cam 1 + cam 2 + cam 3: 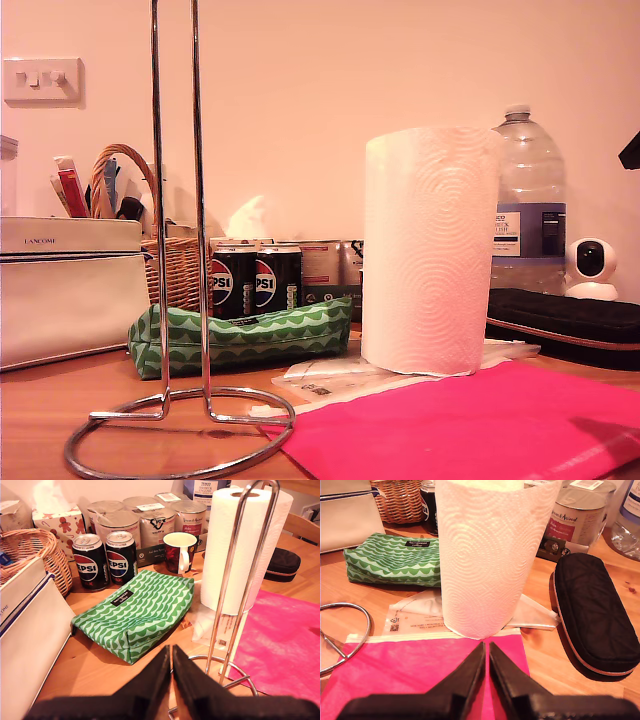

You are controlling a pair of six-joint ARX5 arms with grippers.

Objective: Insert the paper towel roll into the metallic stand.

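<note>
Both end effectors closed, empty.

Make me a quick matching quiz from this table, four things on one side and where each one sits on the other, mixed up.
Things:
1. paper towel roll
2. metal stand
3. cola cans
4. black case

Places:
A. behind the green pouch
B. upright on a clear packet at the pink sheet's edge
C. at the exterior view's right, in front of the water bottle
D. ring base on bare wood, at the exterior view's left

Pairs: 1-B, 2-D, 3-A, 4-C
</note>
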